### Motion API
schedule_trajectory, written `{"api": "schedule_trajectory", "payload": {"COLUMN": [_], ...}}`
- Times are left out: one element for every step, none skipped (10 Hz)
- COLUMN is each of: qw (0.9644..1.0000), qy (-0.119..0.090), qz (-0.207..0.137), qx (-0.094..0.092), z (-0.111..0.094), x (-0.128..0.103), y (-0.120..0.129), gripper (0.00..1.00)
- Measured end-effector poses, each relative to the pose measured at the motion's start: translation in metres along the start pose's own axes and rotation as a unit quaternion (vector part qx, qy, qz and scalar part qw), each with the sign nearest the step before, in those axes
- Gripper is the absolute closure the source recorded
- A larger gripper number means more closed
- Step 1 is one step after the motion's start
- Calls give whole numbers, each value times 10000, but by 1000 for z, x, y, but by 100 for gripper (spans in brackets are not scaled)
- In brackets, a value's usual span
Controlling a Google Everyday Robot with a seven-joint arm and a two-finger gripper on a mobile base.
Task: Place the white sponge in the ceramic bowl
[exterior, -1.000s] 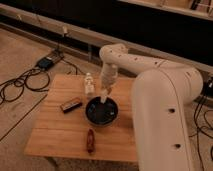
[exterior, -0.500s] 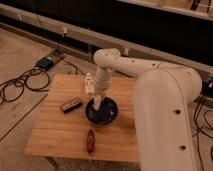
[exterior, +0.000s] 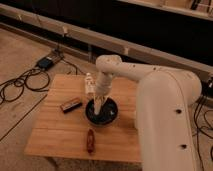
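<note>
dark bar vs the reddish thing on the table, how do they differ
The dark bar is flat, rectangular and near black; the reddish object is narrower, rounded and red-brown. The bar lies left of the ceramic bowl, angled across the table; the reddish object lies in front of the bowl, pointing front to back. Both lie flat and apart from the gripper, which is over the bowl.

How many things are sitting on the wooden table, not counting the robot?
4. The ceramic bowl is mid-table under the gripper. A dark bar lies left of it, a small bottle behind it, a reddish thing in front. The arm may hide more.
</note>
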Motion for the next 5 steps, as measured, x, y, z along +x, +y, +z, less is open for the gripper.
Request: {"api": "schedule_trajectory", "payload": {"qw": [10000, 10000, 9999, 9999, 9999], "qy": [-22, -39, -35, -30, -15], "qz": [-18, -45, -74, -90, -104], "qx": [-26, -48, -64, -70, -80], "z": [1, 1, 2, 2, 4], "x": [-1, -2, -2, -2, -1], "y": [0, -1, -1, -2, -3], "gripper": [35, 25, 20, 20, 20]}}
